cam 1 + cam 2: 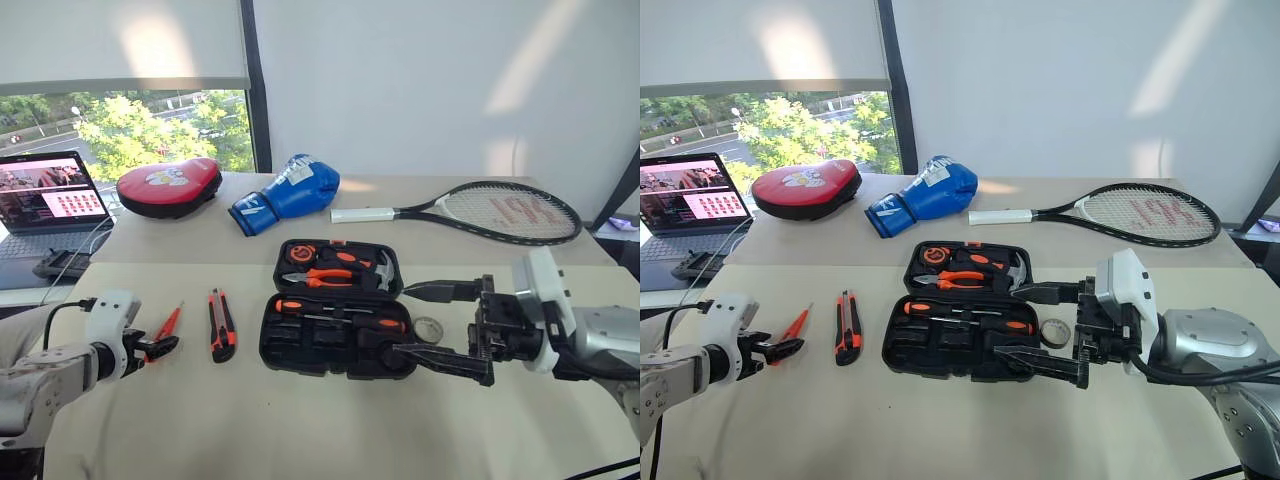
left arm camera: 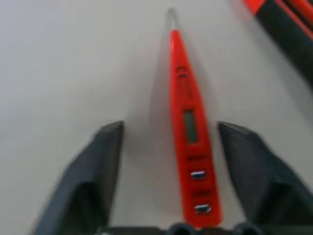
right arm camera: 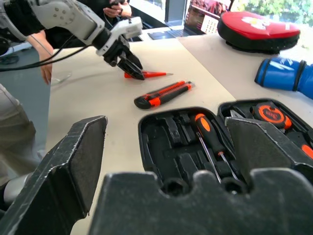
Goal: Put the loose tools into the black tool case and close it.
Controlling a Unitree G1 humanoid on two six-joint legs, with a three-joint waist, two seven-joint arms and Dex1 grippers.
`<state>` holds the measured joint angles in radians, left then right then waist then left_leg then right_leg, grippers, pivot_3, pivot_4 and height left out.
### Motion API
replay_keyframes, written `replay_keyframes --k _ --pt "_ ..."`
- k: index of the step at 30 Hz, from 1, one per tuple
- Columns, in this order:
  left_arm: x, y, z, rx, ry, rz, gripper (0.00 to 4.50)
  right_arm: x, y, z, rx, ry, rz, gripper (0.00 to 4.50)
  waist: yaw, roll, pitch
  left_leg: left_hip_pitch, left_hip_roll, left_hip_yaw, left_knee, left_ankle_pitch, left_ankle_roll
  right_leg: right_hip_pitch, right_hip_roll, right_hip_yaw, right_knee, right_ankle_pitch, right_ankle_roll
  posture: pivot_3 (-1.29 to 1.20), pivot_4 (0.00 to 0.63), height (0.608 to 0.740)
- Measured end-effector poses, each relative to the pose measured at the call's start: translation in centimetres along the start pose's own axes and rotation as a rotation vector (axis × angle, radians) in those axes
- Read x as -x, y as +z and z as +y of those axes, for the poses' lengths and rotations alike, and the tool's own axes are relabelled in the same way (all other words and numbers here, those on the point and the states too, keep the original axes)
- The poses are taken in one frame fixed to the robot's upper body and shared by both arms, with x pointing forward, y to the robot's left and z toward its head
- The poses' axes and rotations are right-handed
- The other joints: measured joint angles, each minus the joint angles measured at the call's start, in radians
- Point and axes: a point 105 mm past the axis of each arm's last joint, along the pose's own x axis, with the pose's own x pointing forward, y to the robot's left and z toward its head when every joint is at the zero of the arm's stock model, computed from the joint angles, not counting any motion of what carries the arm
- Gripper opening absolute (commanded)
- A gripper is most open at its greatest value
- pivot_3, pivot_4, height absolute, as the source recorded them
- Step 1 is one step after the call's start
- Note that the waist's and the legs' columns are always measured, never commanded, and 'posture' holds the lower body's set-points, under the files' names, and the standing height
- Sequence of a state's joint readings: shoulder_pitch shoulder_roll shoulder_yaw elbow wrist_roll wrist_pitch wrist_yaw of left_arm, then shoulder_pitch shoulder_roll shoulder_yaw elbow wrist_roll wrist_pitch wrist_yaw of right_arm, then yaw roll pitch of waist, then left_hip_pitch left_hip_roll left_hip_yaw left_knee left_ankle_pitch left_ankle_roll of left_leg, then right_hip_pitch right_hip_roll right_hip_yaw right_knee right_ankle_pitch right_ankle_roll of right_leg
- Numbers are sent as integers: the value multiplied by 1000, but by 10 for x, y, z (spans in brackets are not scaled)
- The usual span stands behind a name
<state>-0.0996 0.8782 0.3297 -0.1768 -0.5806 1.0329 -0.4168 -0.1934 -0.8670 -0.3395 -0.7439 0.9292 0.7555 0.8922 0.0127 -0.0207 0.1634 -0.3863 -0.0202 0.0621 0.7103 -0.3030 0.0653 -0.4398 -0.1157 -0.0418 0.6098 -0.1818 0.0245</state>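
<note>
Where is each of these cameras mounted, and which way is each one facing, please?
Left eye view: on the head, looking forward and down over the table; both arms show.
Right eye view: the same scene, beside it.
Left wrist view: on the left wrist, along the left gripper, whose open fingers straddle the slim red voltage tester.
Right wrist view: on the right wrist, along the open right gripper towards the black tool case; the left gripper shows there too.
Shared: the wrist views both show the voltage tester and the utility knife.

White-and-silver arms, black cables, black ridged wedge fingers (image 3: 58,171).
</note>
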Motion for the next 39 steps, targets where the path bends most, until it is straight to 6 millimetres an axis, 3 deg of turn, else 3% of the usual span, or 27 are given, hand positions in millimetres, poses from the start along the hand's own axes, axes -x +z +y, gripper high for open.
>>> replay_keyframes --k 3,5,8,11,13,17,20,21,26,39 --pt "-1 1 2 -9 -16 -21 899 0 -1 -1 -9 -36 1 4500 1 0 0 -1 0 0 0 0 0 0 -1 0 0 0 0 0 150 740" --pt "-4 8 -11 10 -116 -99 414 2 -3 -1 -14 -63 4 4500 7 0 0 -2 0 0 0 0 0 -1 -2 -1 -1 0 0 0 150 740" --pt "2 34 -44 4 -368 -233 414 4 -6 1 -18 -93 11 4500 15 -5 1 -5 0 0 1 0 -1 -3 -3 -2 0 0 0 0 150 740" --pt "24 69 -85 -292 -666 -276 414 9 -5 3 3 -145 13 4500 20 -5 1 -4 -1 1 2 0 -1 -2 1 -4 -1 0 0 0 150 740" --pt "29 78 -103 -440 -777 -283 414 12 -5 4 3 -164 17 4500 23 -1 0 -2 -2 4 1 0 3 0 2 -5 -1 0 0 0 150 740" --pt "-6 78 -150 -817 -975 -225 414 23 -5 14 -5 -236 44 4500 38 1 0 -2 -5 5 3 5 12 2 5 -6 -1 0 0 0 150 740" --pt "-32 70 -176 -895 -1061 -174 414 30 -3 22 -13 -262 67 4500 37 -2 1 -5 -4 5 6 3 16 2 5 -6 -2 0 0 0 150 740" --pt "-39 68 -181 -914 -1076 -156 414 32 -3 25 -22 -272 76 4500 30 -4 2 -5 -4 5 6 -2 25 1 4 -5 -2 1 1 0 150 740" --pt "-57 84 -197 -985 -1066 -124 414 45 -16 36 -93 -329 157 4500 23 -5 2 -6 -4 5 10 -3 28 1 4 -4 -1 0 5 0 150 740" --pt "-62 77 -193 -1122 -1071 -65 414 50 -17 43 -103 -377 150 4500 20 -5 2 -5 -2 5 16 -5 31 4 3 -1 0 0 8 0 150 740"
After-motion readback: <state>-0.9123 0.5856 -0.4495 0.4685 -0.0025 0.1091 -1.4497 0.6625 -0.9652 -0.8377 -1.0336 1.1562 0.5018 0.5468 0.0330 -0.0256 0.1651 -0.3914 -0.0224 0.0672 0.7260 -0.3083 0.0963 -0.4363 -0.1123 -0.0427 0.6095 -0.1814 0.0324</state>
